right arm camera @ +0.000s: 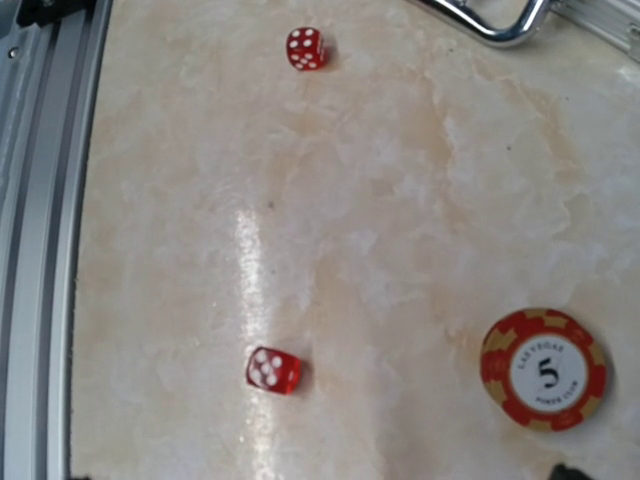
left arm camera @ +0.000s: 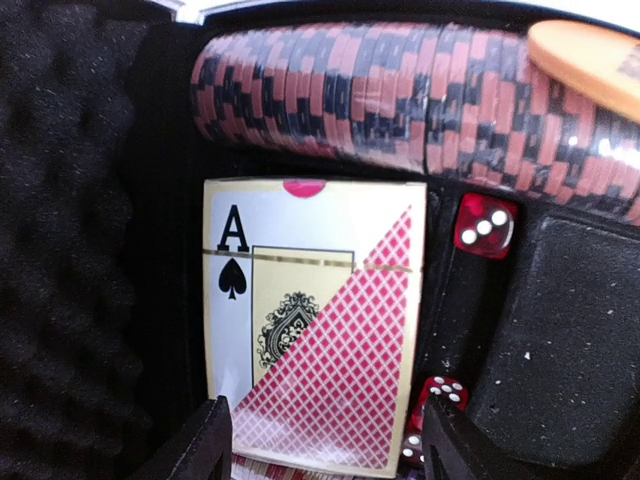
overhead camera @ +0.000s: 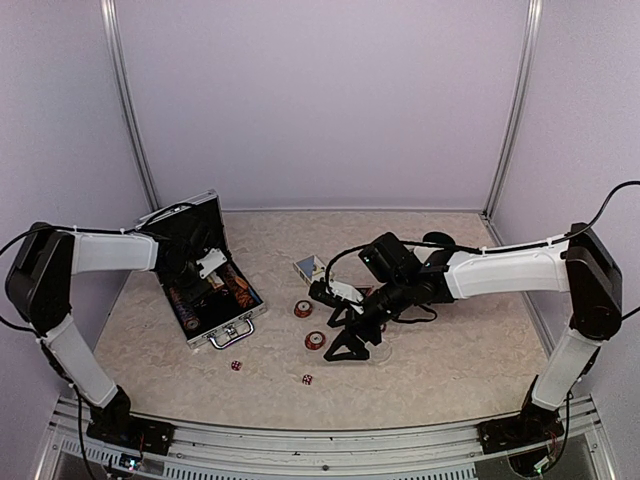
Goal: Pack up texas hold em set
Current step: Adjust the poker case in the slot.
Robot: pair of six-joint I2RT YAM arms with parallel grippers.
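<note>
The case lies open left of centre in the top view, its lid raised toward the upper left. The left gripper is down inside it, over a card box that lies flat on the black lining with the ace of spades showing. Its fingers stand apart at the bottom edge of the wrist view, one at each long side of the box's lower end; whether they press it I cannot tell. A row of chips on edge runs across the top. A die sits just right of the box, with more dice at its lower right corner.

The right gripper hangs low over the table at centre, jaws spread wide with nothing between them. A loose chip lies just left of its fingers in the top view, and a second chip above that one. Lower left of it lie a near die and a far die, well apart. The far die is near the case's handle.
</note>
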